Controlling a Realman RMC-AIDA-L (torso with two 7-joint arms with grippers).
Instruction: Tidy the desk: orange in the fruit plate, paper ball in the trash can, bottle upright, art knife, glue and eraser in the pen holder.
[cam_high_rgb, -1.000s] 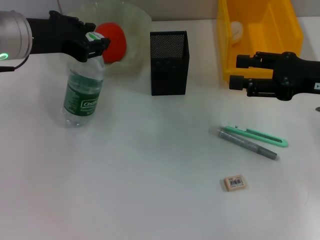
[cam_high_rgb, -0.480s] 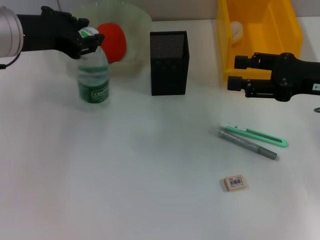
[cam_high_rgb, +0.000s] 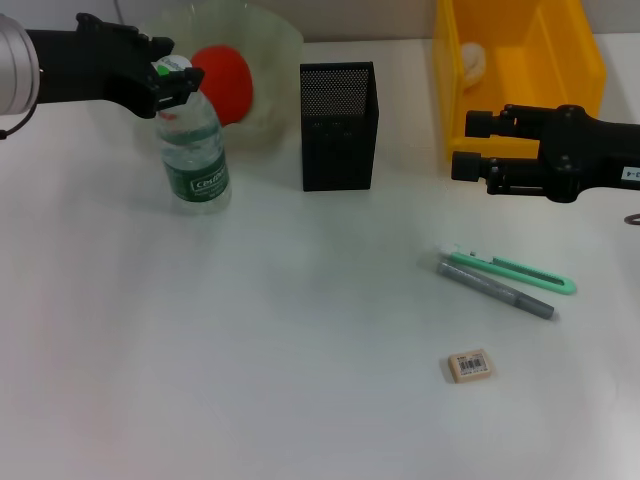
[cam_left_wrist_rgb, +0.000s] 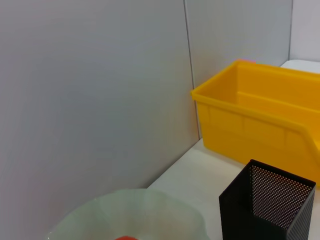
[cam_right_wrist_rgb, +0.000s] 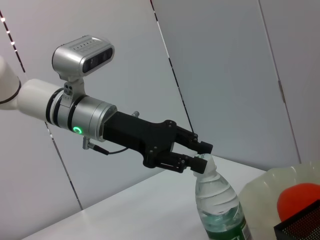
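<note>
The clear bottle (cam_high_rgb: 197, 152) with a green label stands almost upright on the white desk (cam_high_rgb: 280, 340), in front of the fruit plate (cam_high_rgb: 268, 45). My left gripper (cam_high_rgb: 168, 80) is shut on its white cap; the right wrist view shows this left gripper (cam_right_wrist_rgb: 198, 156) pinching the bottle (cam_right_wrist_rgb: 220, 207) at the top. The orange (cam_high_rgb: 226, 80) lies in the plate. The paper ball (cam_high_rgb: 472, 60) is in the yellow trash can (cam_high_rgb: 560, 60). My right gripper (cam_high_rgb: 466, 146) hovers open and empty in front of the can. The art knife (cam_high_rgb: 515, 270), glue (cam_high_rgb: 495, 290) and eraser (cam_high_rgb: 469, 365) lie on the desk at right.
The black mesh pen holder (cam_high_rgb: 338, 125) stands between the plate and the trash can. The left wrist view shows the trash can (cam_left_wrist_rgb: 260, 120), pen holder (cam_left_wrist_rgb: 265, 205) and plate rim (cam_left_wrist_rgb: 135, 215) against a grey wall.
The bottle has swung from a clear lean to nearly upright, its base sliding right and toward the plate. My left gripper stayed on the cap. The right arm barely moved.
</note>
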